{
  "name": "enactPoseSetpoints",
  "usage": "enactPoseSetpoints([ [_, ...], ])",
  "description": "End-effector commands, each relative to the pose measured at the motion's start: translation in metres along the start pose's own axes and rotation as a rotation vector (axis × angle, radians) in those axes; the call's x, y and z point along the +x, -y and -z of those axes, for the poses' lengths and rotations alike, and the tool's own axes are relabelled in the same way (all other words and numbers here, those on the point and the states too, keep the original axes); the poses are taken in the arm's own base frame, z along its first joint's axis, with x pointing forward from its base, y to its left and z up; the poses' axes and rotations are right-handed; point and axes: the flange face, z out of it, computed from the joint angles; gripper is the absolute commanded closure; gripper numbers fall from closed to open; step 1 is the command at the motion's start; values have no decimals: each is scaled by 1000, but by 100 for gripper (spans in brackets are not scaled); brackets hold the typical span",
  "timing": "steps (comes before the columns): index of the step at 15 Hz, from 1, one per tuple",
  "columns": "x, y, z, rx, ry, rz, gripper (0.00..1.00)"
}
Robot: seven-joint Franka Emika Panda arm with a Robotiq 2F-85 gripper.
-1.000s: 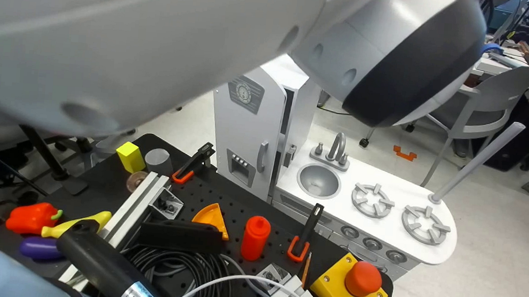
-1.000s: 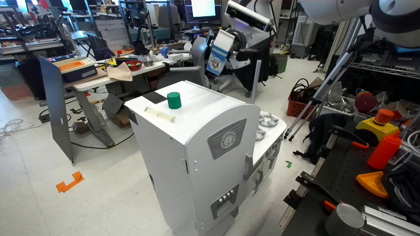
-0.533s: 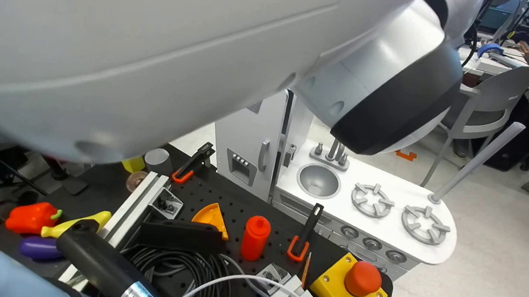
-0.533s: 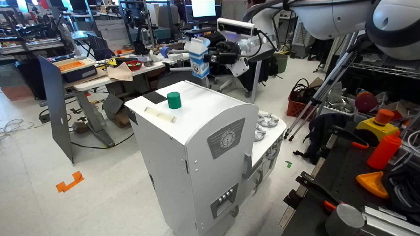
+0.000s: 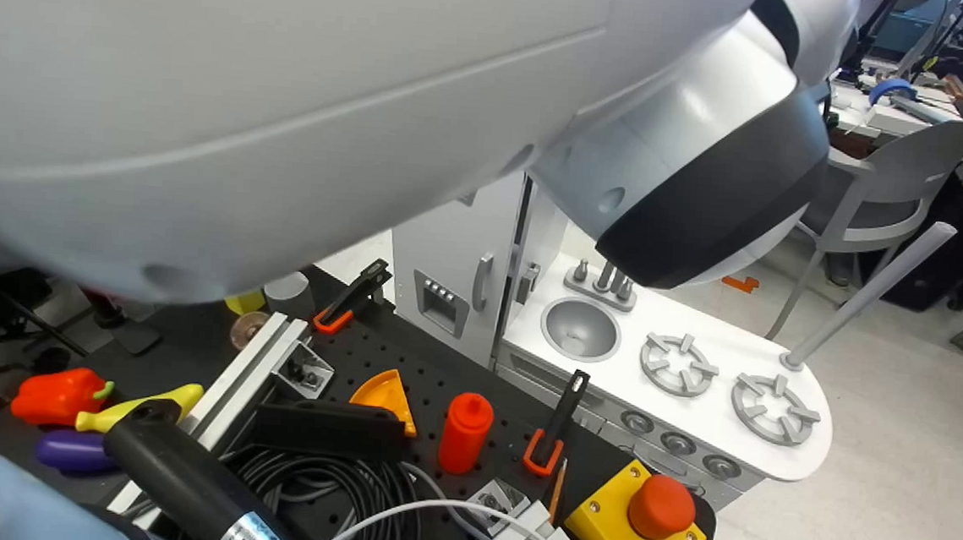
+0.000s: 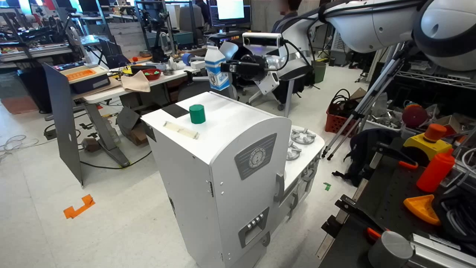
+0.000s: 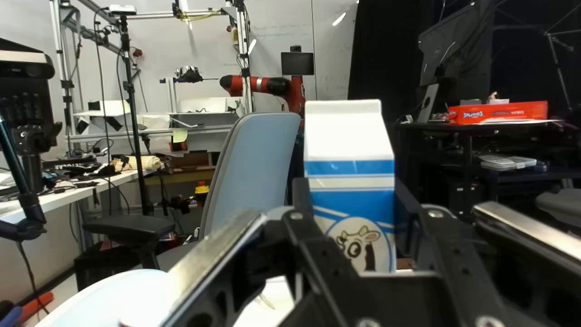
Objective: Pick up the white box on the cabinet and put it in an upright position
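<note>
In an exterior view, arm [image 5: 356, 117] stretches across the top, masking the upper part of the cabinet [image 5: 449, 247]; red bottle [image 5: 465, 434] stands on the black tabletop [image 5: 441, 369]. In an exterior view, tool [image 6: 224, 67] pinches the white box [image 6: 214, 70], blue-banded and near upright, in the air at the cabinet's far top edge, whether over the top or just beyond it I cannot tell; green block [image 6: 197, 114] sits on the cabinet, apart from the box. Wrist view: white box sits clasped between both fingers [image 7: 408, 213], gabled end up, cow-printed face toward the camera.
</note>
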Motion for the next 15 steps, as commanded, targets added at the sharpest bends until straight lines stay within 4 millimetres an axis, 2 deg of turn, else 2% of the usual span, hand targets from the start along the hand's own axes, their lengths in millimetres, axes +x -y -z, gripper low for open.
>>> enactPoseSetpoints([
  [1, 10, 1, -1, 34, 39, -40, 82],
  [8, 28, -6, 10, 20, -70, -127, 82],
  [15, 37, -10, 13, 7, -124, -181, 82],
])
